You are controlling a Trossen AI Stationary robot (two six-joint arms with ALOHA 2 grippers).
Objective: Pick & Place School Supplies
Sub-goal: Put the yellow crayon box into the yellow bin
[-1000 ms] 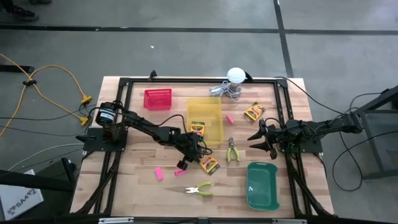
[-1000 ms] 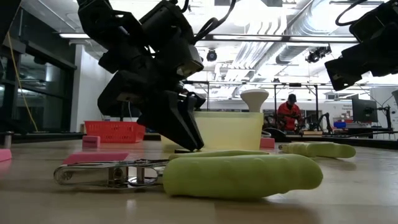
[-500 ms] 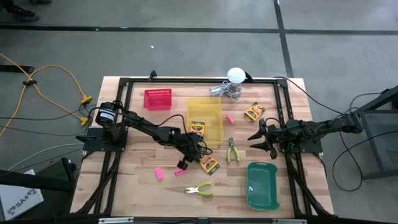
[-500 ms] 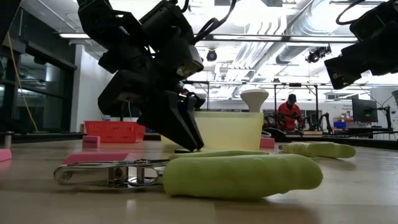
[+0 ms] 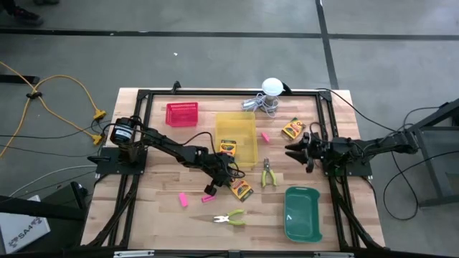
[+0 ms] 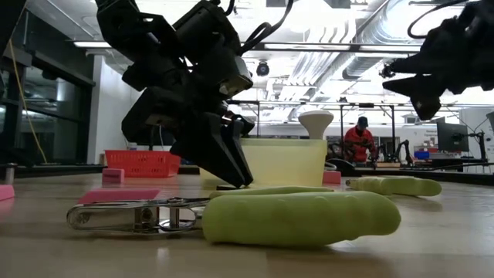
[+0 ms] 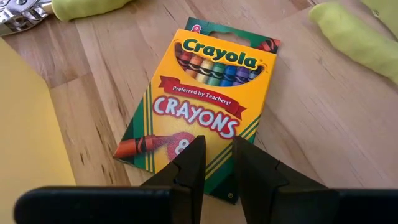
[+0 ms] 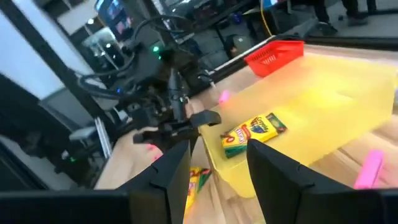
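Note:
My left gripper [image 5: 228,176] [image 7: 216,158] stands fingers-down over the far-left end of a yellow-and-green crayon box [image 5: 241,189] [image 7: 208,109] lying flat on the table, its fingers almost shut with a narrow slit between them. A second crayon box [image 5: 227,147] [image 8: 254,134] lies in the yellow bin [image 5: 240,132], and a third [image 5: 292,129] lies near the right edge. My right gripper [image 5: 297,150] [image 8: 221,180] hangs open above the table beside that third box, touching nothing. Two yellow-green-handled pliers [image 5: 267,174] [image 5: 229,218] and pink erasers [image 5: 265,136] [image 5: 183,199] lie on the wood. My left gripper comes down steeply from above onto the crayon box's bottom end [image 7: 214,186], the end opposite the printed name. Both fingertips [image 7: 194,155] rest on the box's face rather than pinching it. The box lies flat on the table.
A red bin [image 5: 181,114] sits at the far left, a green bin [image 5: 301,213] at the near right. A white ball [image 5: 271,87] with metal clutter sits at the far edge. The nearer pliers [image 6: 301,218] fill the low view's foreground. A person shows far off in the room.
My right gripper has moved toward the table's far edge, turning as it went, so its open fingers now show in the low view. The left gripper and the crayon box have stayed put.

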